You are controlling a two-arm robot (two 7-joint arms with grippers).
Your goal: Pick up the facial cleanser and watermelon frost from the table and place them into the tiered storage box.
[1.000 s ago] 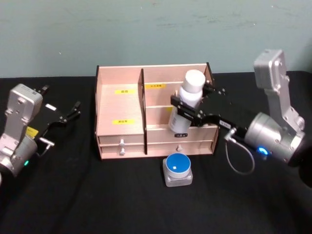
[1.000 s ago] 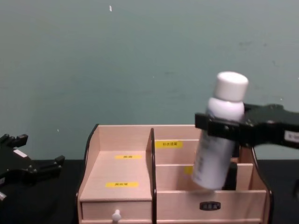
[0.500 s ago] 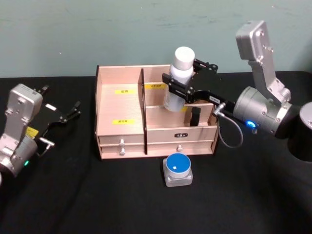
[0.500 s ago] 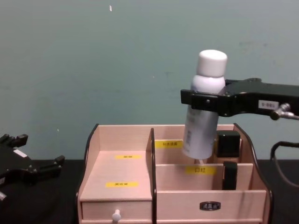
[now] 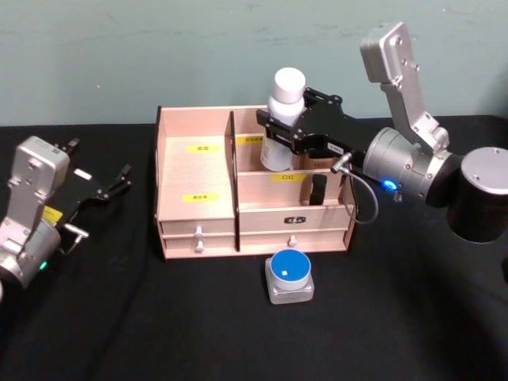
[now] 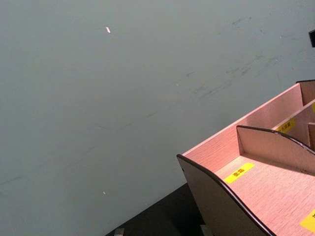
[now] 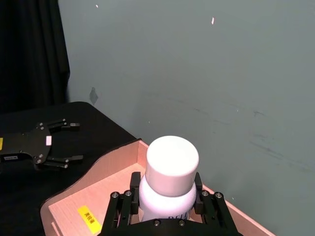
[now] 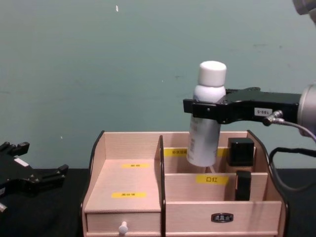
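Clenching the right gripper (image 5: 279, 135) round the facial cleanser (image 5: 287, 87), we are holding it nearly upright above the tiered storage box (image 5: 194, 230) for lowering; the left gripper (image 7: 76, 142) is idling, spread.

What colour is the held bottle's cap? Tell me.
White cap on the bottle; best in right wrist view.

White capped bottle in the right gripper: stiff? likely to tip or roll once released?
Probably rigid: the white bottle shows no dent where the right gripper clamps it. Tall and narrow, hanging slightly tilted over the tiered storage box, so it may tip on release. Cylindrical, so it would likely roll if it fell.
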